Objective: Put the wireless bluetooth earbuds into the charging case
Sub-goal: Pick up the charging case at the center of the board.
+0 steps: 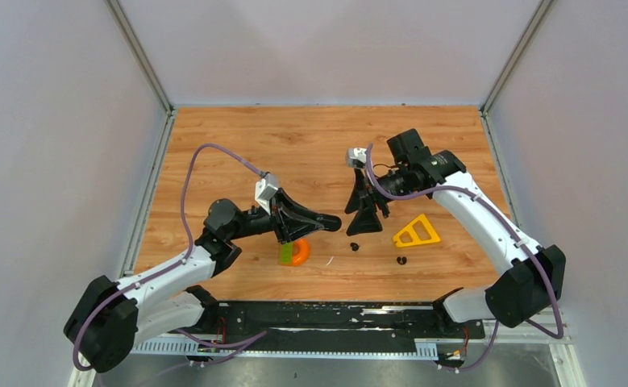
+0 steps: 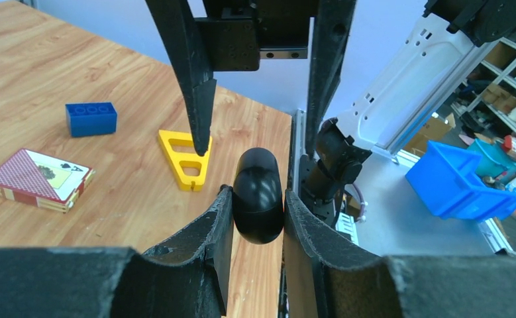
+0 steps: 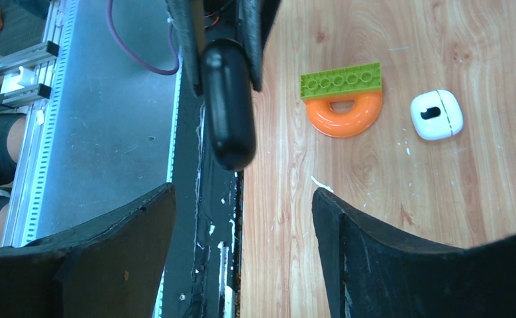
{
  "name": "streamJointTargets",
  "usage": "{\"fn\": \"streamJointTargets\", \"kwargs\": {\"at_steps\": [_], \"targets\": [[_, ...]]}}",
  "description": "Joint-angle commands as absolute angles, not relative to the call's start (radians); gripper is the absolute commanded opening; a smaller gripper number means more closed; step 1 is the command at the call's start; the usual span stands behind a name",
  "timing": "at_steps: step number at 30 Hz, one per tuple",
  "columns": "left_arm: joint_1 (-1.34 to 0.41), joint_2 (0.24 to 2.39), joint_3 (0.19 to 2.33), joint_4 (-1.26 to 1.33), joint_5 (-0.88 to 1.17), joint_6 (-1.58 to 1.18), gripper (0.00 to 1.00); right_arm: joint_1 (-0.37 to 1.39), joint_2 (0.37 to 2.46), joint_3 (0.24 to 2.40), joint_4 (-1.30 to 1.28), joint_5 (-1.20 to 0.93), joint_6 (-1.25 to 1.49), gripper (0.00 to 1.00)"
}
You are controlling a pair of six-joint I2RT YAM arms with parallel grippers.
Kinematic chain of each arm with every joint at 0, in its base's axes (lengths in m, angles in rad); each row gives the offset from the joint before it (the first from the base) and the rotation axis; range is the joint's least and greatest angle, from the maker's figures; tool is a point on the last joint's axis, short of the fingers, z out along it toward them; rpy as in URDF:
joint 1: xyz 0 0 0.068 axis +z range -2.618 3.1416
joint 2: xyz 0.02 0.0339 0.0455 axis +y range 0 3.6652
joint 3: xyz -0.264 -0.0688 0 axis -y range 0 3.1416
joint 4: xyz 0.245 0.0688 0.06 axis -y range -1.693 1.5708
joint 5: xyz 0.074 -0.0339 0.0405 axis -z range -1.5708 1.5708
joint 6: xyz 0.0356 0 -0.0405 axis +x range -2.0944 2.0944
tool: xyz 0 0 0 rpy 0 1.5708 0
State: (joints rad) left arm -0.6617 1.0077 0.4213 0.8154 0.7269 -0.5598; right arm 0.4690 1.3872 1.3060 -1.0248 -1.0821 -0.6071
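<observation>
left pincer (image 2: pixel 258 209): clamps black case (image 2: pixel 258 175) | right wrist alone: white case (image 3: pixel 436 114)

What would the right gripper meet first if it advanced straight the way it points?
Most likely the black case clamped in the left gripper, directly ahead of the right gripper; depth is unclear.

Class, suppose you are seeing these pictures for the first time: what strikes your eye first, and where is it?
The glossy black case stands out at centre, clamped in the left gripper, with the right gripper open and facing it. Next come the bright colours: a yellow triangle beside the right gripper, and a green brick on an orange ring beside a white case.
</observation>
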Motion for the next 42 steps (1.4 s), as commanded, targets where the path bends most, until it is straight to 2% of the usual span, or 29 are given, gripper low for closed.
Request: {"fn": "streamJointTargets", "kwargs": {"at_steps": [1,23,30,35,37,40,42], "targets": [[-0.666,1.027,0.414,0.937,0.750,-0.596,0.10,0.503,1.366,1.305,-1.005,-1.151,-0.652,0.74],[-0.666,1.066,0.412,0.989,0.742,-0.618,0.10,0.572,1.437,1.380,-0.990,-1.146,-0.569,0.58],[-0.666,1.074,0.414,0.986,0.742,-0.618,0.11,0.574,1.435,1.372,-0.961,-1.147,-0.525,0.47],[-0.666,1.086,0.417,0.994,0.747,-0.629,0.11,0.573,1.446,1.383,-0.948,-1.135,-0.502,0.46],[-0.666,1.088,0.417,0.994,0.746,-0.630,0.11,0.575,1.447,1.385,-0.947,-1.135,-0.502,0.41],[-0.666,1.089,0.418,0.987,0.740,-0.631,0.13,0.574,1.444,1.380,-0.949,-1.121,-0.509,0.28],[-0.666,1.088,0.421,0.970,0.735,-0.629,0.18,0.574,1.437,1.373,-0.951,-1.098,-0.523,0.23]]}}
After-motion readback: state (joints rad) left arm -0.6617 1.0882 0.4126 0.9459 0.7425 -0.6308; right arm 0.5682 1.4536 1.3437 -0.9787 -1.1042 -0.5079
